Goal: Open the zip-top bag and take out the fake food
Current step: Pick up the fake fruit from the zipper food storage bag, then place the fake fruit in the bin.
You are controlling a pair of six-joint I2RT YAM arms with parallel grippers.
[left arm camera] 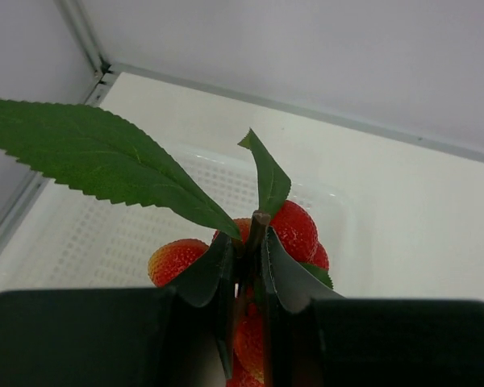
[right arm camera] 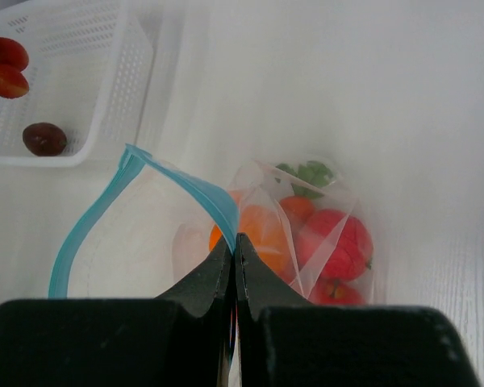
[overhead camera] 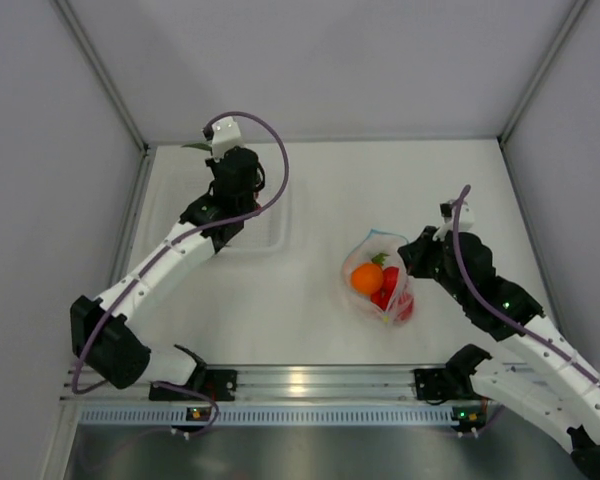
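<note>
While the right claw (right arm camera: 235,270) pinches the zip-top bag (right arm camera: 185,188), holding an orange (right arm camera: 262,230) and red fruits (right arm camera: 339,242), beside the tray (right arm camera: 133,72), the left claw (left arm camera: 246,322) clamps the berry cluster (left arm camera: 290,230) above it; a dark piece (right arm camera: 44,139) lies in the tray.

Soft, even light is coming from above, and the white table (overhead camera: 310,190) is looking bright, nearly washed out. Shadows are showing only faintly. A small glare is shining on the metal rail (overhead camera: 300,380). The green leaf (left arm camera: 97,157) is appearing sharp, while the dark bottom of both wrist views is blurring
</note>
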